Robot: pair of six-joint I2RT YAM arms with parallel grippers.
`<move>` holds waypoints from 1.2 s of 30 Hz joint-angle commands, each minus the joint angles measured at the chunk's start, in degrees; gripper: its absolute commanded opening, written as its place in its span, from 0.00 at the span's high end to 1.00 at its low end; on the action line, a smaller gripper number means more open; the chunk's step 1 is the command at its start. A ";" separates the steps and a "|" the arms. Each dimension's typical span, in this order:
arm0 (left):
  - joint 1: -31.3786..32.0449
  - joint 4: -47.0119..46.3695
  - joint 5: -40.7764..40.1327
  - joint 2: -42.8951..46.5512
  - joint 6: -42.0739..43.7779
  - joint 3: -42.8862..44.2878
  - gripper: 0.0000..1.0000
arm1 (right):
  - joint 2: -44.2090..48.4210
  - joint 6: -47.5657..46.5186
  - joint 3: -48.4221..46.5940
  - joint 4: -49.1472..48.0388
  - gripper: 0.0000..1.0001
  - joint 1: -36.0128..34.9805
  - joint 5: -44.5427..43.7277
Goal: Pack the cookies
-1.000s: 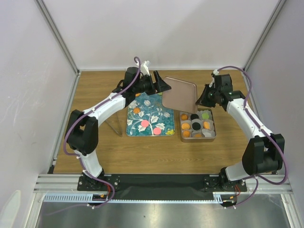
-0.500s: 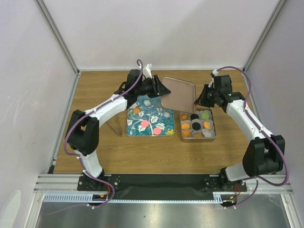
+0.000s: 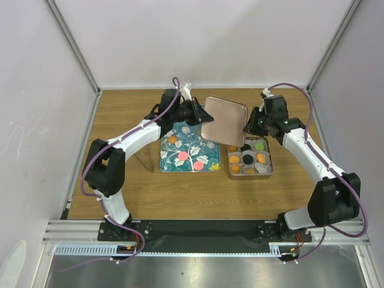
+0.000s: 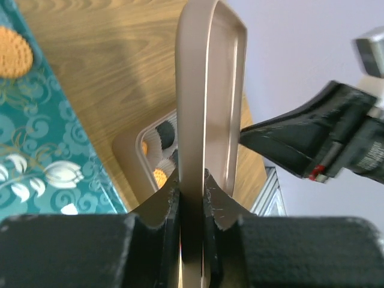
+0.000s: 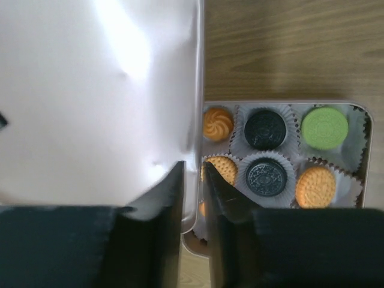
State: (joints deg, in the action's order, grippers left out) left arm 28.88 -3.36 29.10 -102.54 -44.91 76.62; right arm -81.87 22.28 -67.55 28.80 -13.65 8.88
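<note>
A pinkish metal tin lid (image 3: 224,120) hangs tilted above the table between both arms. My left gripper (image 3: 204,114) is shut on its left edge; in the left wrist view the lid (image 4: 207,90) stands edge-on, pinched between the fingers of that gripper (image 4: 192,180). My right gripper (image 3: 247,127) is at the lid's right edge, its jaws slightly apart around the rim (image 5: 193,171). Below, the square tin (image 3: 250,175) holds cookies in paper cups: black (image 5: 265,129), green (image 5: 324,127), orange (image 5: 315,186). Pink cookies (image 3: 183,156) and an orange one (image 3: 173,140) lie on the teal tray (image 3: 165,168).
The teal tray (image 4: 36,150) lies left of the tin on the wooden table, with an orange cookie (image 4: 13,51) on it. Grey walls and metal frame posts enclose the table on three sides. The arms' bases stand at the near edge.
My left gripper has closed onto the lid's left edge. The right gripper's jaws have parted from their grip on the right edge. The lid has shifted slightly left and lower.
</note>
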 commanded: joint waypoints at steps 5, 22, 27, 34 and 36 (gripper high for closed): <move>0.56 2.91 -1.15 4.81 -1.85 0.46 1.00 | 11.89 -6.80 3.38 -6.73 0.35 -7.26 -17.40; 0.30 24.88 0.43 7.09 -10.63 10.30 1.00 | 18.15 -40.64 16.22 -25.19 0.13 -54.98 -59.05; 0.21 31.82 0.52 6.83 -10.38 12.76 1.00 | 15.43 -47.67 17.71 -32.82 0.11 -58.76 -66.70; 0.30 33.85 2.27 7.79 -11.26 11.10 1.00 | 11.29 -59.19 18.68 -41.89 0.09 -57.90 -70.06; 0.30 33.85 2.62 8.50 -11.00 10.66 1.00 | 10.24 -60.95 18.77 -42.50 0.09 -56.84 -69.88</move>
State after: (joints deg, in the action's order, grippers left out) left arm 29.02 30.37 28.97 -98.43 -54.26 86.59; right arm -70.46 -33.04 -49.47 -7.18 -71.64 -57.91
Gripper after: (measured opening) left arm 0.178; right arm 0.909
